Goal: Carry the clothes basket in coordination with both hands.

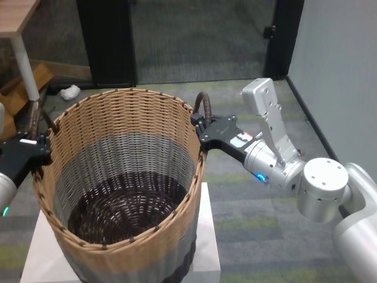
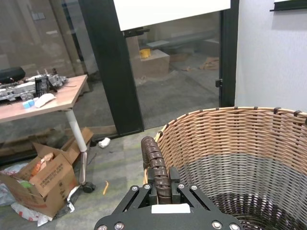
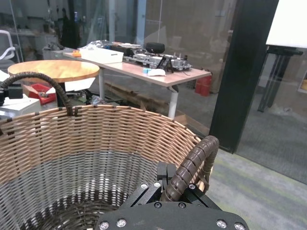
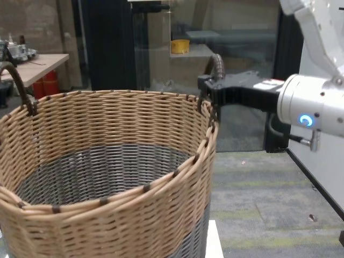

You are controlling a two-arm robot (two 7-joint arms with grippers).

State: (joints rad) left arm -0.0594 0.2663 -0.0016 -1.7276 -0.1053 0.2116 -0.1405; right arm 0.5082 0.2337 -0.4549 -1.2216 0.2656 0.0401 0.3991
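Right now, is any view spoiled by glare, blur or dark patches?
Head view: evenly lit; the clothes basket has a dark bottom, its weave still readable. Left wrist view: glass behind reflects pale patches, and the left gripper on its handle is sharp. Right wrist view: background dim, the right gripper clear. Chest view: the wrist's blue ring glows without washing anything out.
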